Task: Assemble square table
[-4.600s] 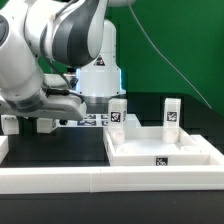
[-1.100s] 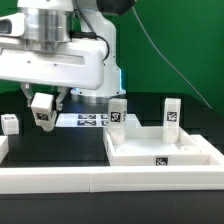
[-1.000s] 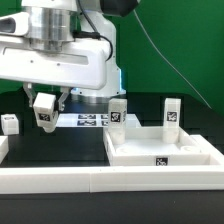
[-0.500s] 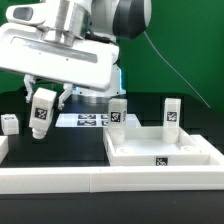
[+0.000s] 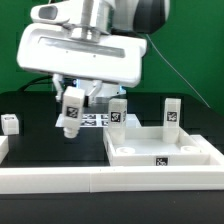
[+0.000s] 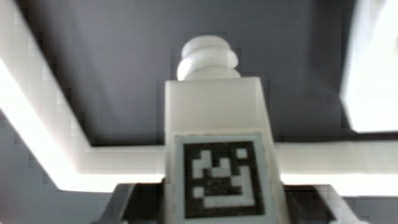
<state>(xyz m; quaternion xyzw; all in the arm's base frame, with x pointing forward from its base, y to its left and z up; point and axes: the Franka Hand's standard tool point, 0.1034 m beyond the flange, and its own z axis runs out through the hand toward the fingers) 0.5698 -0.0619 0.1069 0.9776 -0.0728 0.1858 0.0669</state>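
Observation:
My gripper [image 5: 72,99] is shut on a white block leg [image 5: 71,114], which hangs slightly tilted above the black table, to the exterior view's left of the tabletop. In the wrist view the same leg [image 6: 219,120] fills the middle, tag facing the camera and rounded screw tip [image 6: 210,50] pointing away, with my gripper [image 6: 222,205] closed on its sides. The white square tabletop [image 5: 135,156] lies rim up at the exterior view's right. Two legs [image 5: 118,112] [image 5: 171,113] stand upright at its far corners. Another leg [image 5: 10,124] lies at the far left.
A long white border rail [image 5: 80,180] runs along the front edge, and its corner [image 6: 80,150] shows below the leg in the wrist view. The marker board [image 5: 95,120] lies flat behind the held leg. A green backdrop stands behind.
The arm has picked the leg up from the table's left side and carried it toward the exterior view's right, closer to the tabletop. The grip has closed on the leg.

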